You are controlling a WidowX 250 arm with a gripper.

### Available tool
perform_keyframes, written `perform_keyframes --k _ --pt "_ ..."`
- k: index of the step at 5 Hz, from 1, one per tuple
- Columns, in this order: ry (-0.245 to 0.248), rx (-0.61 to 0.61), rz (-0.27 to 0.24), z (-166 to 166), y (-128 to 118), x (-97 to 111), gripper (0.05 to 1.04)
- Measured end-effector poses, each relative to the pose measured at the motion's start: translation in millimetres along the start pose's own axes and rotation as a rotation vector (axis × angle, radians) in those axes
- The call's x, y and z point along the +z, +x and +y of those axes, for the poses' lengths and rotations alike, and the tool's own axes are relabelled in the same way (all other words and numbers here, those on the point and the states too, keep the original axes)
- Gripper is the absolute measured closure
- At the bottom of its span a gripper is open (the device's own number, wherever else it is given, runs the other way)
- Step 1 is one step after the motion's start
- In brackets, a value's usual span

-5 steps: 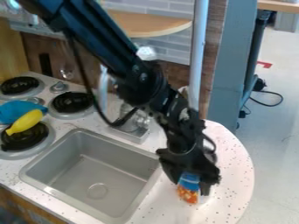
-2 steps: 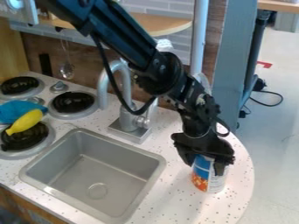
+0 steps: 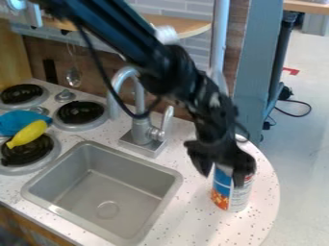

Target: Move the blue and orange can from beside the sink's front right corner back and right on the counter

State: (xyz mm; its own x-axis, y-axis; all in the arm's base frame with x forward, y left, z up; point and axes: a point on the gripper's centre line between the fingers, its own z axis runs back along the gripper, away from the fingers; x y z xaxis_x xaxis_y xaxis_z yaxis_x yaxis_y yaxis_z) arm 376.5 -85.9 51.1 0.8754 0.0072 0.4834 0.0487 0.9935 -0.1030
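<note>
Ok so, nearest stuff first: the sink (image 3: 122, 166) is down and to the left of the jaws, set into the speckled counter (image 3: 186, 222). The can (image 3: 229, 196), blue and orange on one side and whitish on the other, stands upright on the counter right below and between the jaws. The gripper (image 3: 223, 178) is over the can's top with its jaws spread open, one off to the left, the other overlapping the upper part; can't tell if that one's touching.

Left of the jaws and further back there's the faucet (image 3: 140, 132), then way over left a yellow banana-shaped thing (image 3: 27, 133) and a blue cloth-like thing (image 3: 18, 122) on the stove. Behind the jaws, a pole (image 3: 220, 38) and a wooden shelf (image 3: 186, 30).
</note>
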Motion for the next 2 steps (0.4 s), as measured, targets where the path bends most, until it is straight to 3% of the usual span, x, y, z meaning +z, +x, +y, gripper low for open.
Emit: perform_keyframes --k 1,2 --pt "-0.045 -0.020 -0.094 -14.2 -4.0 48.6 0.083" --pt "-0.043 -0.056 -0.164 -26.1 -15.7 99.6 0.083"
